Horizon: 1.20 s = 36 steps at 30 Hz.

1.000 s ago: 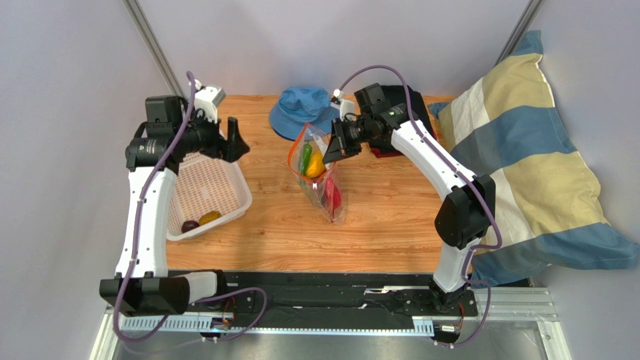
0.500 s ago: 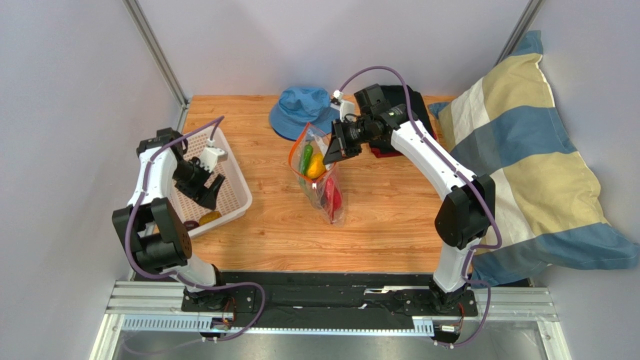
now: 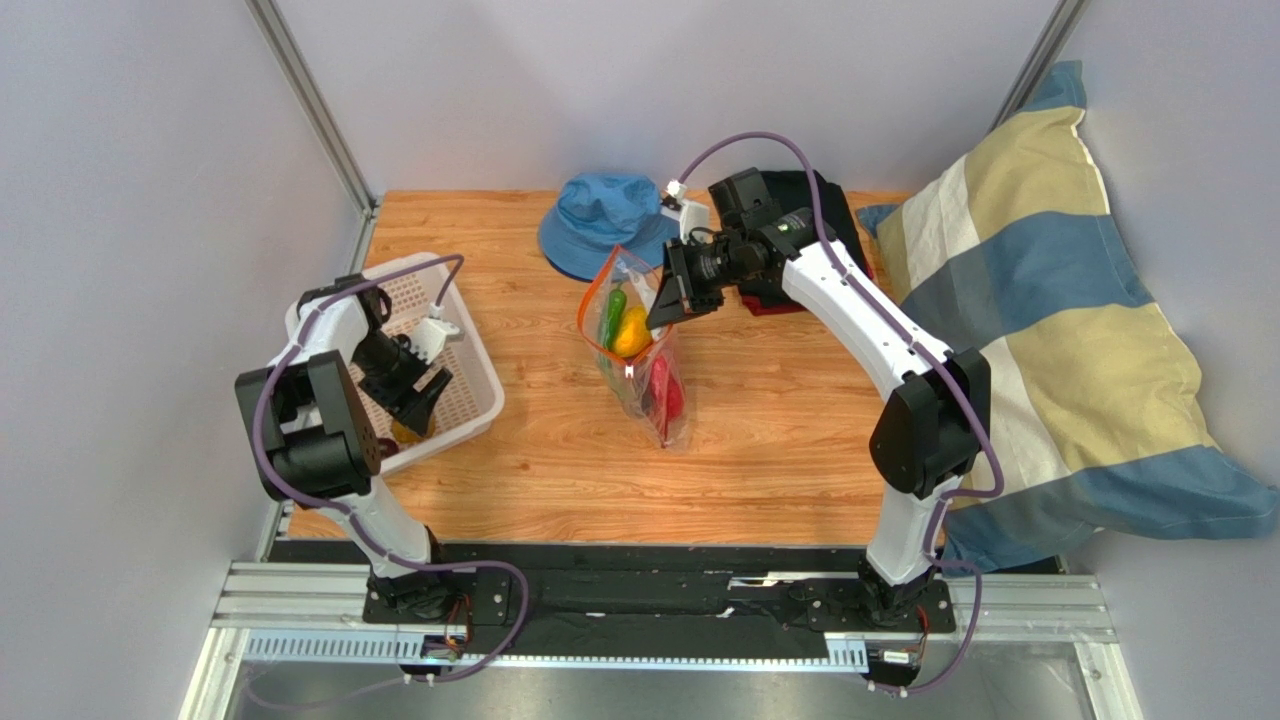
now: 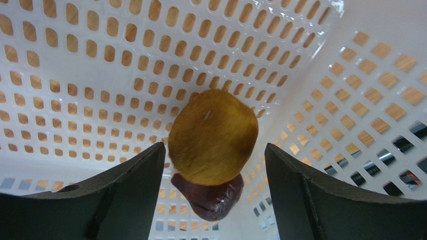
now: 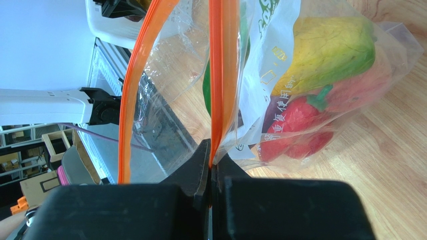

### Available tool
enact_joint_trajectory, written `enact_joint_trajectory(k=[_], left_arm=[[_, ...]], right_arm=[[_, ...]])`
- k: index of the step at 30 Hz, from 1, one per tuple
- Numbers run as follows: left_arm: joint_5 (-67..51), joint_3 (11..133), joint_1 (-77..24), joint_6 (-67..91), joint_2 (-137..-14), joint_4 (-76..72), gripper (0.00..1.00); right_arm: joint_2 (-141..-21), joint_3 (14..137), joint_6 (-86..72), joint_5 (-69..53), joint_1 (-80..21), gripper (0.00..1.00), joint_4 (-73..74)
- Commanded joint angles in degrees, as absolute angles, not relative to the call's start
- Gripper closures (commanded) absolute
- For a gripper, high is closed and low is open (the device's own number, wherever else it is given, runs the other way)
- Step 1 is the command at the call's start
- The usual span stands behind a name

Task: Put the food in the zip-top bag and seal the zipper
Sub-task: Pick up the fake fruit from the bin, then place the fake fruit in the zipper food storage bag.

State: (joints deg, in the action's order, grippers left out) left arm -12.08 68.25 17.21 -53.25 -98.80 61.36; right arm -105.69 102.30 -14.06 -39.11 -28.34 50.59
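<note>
The left gripper [image 4: 214, 152], wide open and empty, straddles the yellow piece [image 4: 213, 127] centred between its fingers, in the white mesh basket [image 4: 90, 85] at the desk's left edge. The right gripper [image 5: 210, 152] pinches the zipper [image 5: 216, 75] of the zip-top bag [image 5: 305, 95] mid-desk.

Basket, hat and pillow around a wooden table [image 3: 781, 435]

A white mesh basket [image 3: 469, 360] sat on the table's left side, with the wood showing through the holes in its floor and walls. A blue bucket hat [image 3: 609, 222] lay at the table's far edge, near the middle. A big pillow [image 3: 1082, 330] striped in blue, cream and yellow spilled over the table's right edge. A metal rail [image 3: 661, 638] ran along the table's near edge.
</note>
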Motion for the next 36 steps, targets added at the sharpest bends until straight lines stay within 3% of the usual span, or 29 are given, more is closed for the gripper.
enact_joint_trajectory(k=[1,3,7,9,13,20,28,36], left_arm=[[-12.92,67.5,16.61,-53.09,-99.58,58.1,0.22],[-12.92,67.76,16.52,-52.04,-100.28,57.31,0.27],[-14.41,70.74,16.44,-51.24,-99.59,60.1,0.49],[-18.25,75.92,16.44,-49.4,-96.6,62.48,0.51],[-29.16,89.18,14.16,-45.53,-91.5,70.47,0.51],[-42.44,110.37,-2.61,-28.61,-88.25,68.66,0.53],[-40.87,108.55,-24.15,-22.23,-89.29,55.64,0.51],[-36.92,97.66,-30.49,-28.12,-91.58,54.93,0.5]], right_arm=[[-105.29,104.15,-13.36,-40.25,-27.95,1.0,49.92],[-105.38,104.24,-13.45,-40.25,-27.95,1.0,49.92],[-105.38,104.59,-13.27,-40.25,-27.77,1.0,50.27],[-105.29,104.59,-12.92,-40.34,-27.6,1.0,50.45],[-104.85,103.8,-11.34,-41.57,-27.69,1.0,50.89],[-105.21,105.12,-9.84,-42.27,-27.69,1.0,52.82],[-105.38,105.47,-9.76,-43.07,-27.69,1.0,52.82],[-104.85,105.56,-9.14,-44.3,-27.51,1.0,52.82]])
